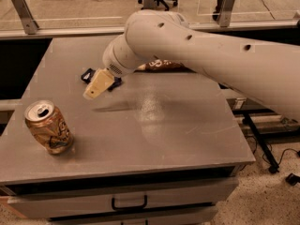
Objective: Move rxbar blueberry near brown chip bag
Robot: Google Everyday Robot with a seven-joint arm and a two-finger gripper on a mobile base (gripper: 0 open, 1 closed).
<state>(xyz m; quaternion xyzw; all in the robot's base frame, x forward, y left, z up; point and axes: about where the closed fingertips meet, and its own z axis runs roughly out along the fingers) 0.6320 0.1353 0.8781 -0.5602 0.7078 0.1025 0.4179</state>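
Note:
The rxbar blueberry (87,75) is a small dark wrapper lying flat on the grey table (187,125) at the left rear. Only its two ends show, because my gripper (97,86) hangs right over it, cream-coloured and pointing down to the left. I cannot see whether the gripper touches the bar. The brown chip bag (160,64) lies behind my arm. Only a thin brown strip with white lettering shows under the arm, right of the bar.
A dented tan-gold soda can (48,127) stands at the front left of the table. My large white arm (211,50) spans the right rear of the table. A drawer handle (129,203) is below the front edge. Chair legs stand on the floor behind.

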